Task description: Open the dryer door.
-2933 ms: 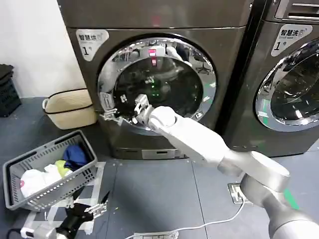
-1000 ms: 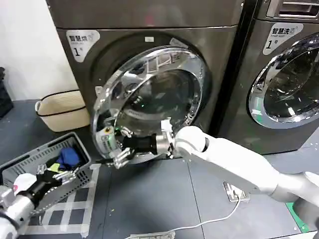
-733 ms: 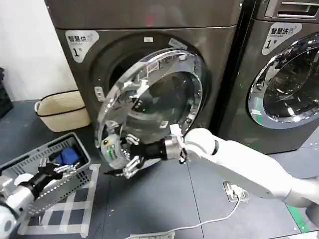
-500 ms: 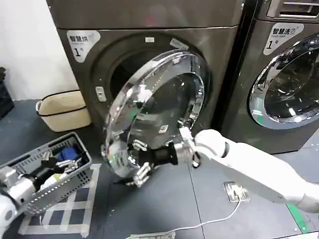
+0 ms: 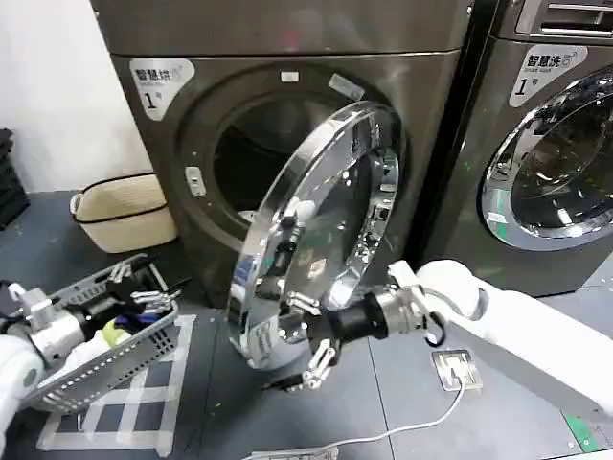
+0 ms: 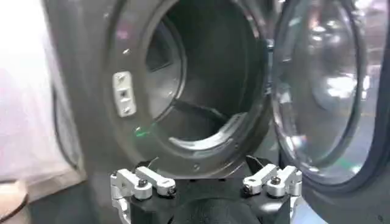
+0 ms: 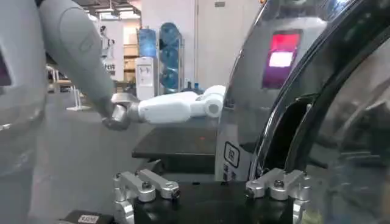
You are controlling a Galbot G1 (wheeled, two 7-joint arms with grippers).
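One large dryer [image 5: 192,105] is seen with the dryer door [image 5: 321,230] swung about half open on its right-hand hinge; the door is judged heavy, rigid and slippery on its chrome, so it is best held at its free lower edge. The right gripper [image 5: 311,340] is spread apart there, clamped on nothing. The left gripper [image 5: 144,286], also spread, hovers above the basket [image 5: 115,359], where laundry [image 5: 113,333] is held.

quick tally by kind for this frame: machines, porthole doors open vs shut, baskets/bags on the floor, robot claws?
Dark grey front-loading machines: 2
Chrome-ringed porthole doors swung open: 1
Chrome-ringed porthole doors shut: 1
Grey plastic laundry baskets: 1
Cream fabric bags: 1
Robot claws: 2, left, right
Total: 8
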